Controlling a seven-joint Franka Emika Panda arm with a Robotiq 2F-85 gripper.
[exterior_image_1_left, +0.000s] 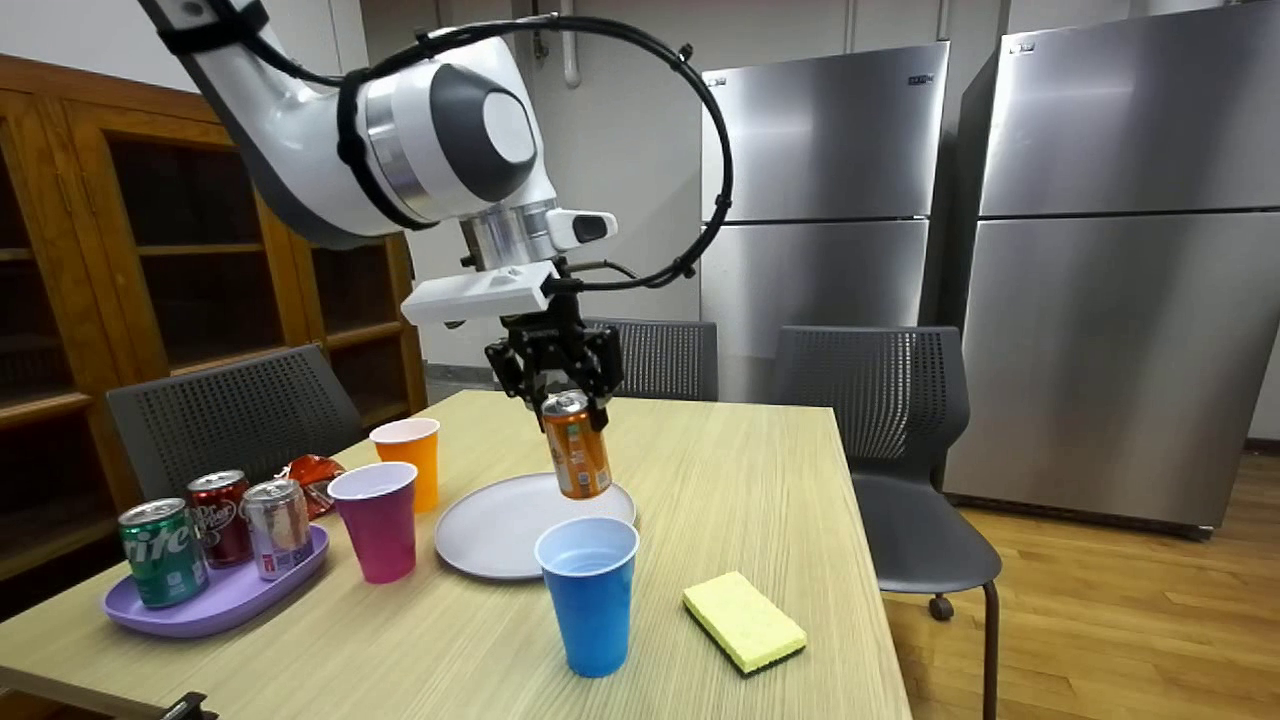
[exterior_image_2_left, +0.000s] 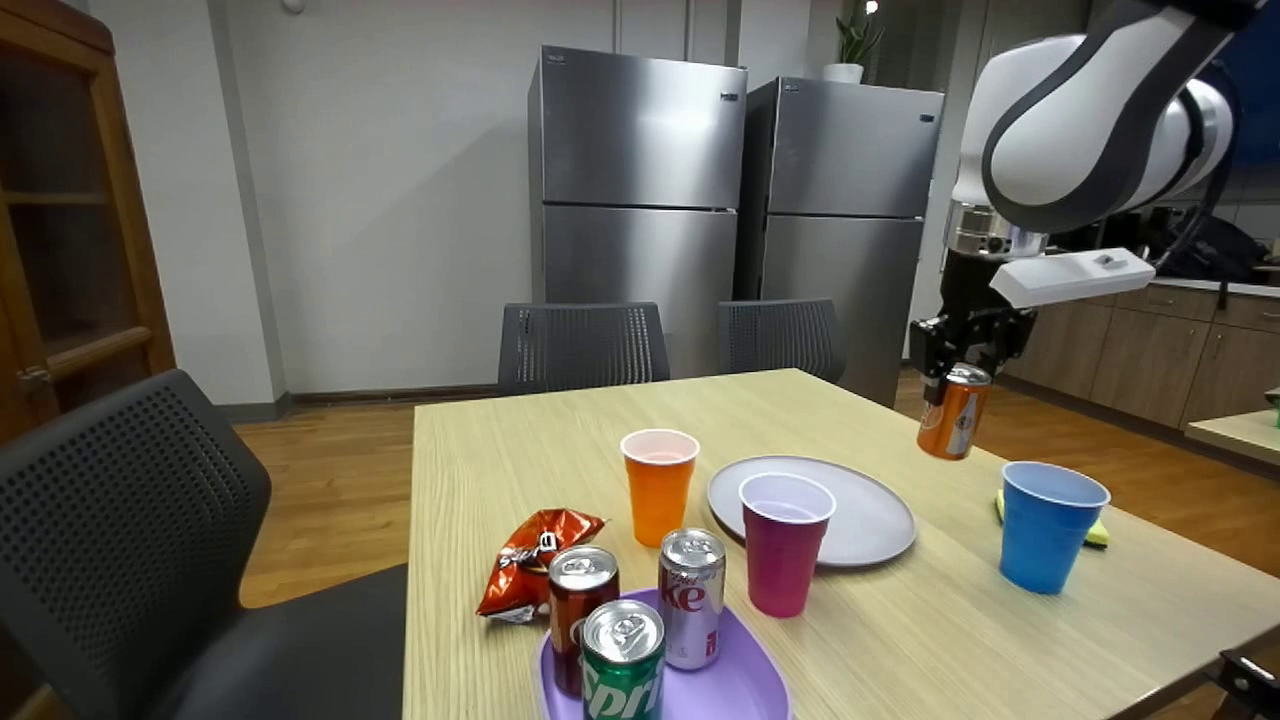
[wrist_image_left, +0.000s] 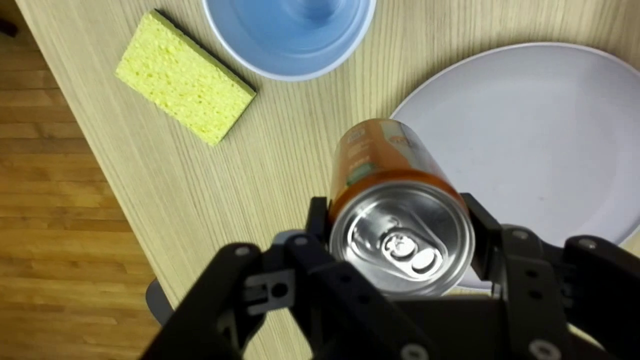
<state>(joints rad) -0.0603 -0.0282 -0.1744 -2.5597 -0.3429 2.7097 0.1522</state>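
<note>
The gripper holds the orange can between its jaws, raised near the plate at unclear height, a carrying step, I judge, whose next move needs steadiness.

Orange can — aloft, tilted — seemingly unopened

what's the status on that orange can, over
Gripper closed around orange can. Held up off table. Blue cup and grey plate close by, nothing apparently blocking.

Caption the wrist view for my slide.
Gripper clasping an orange can above a table with plate, blue cup and sponge.
</note>
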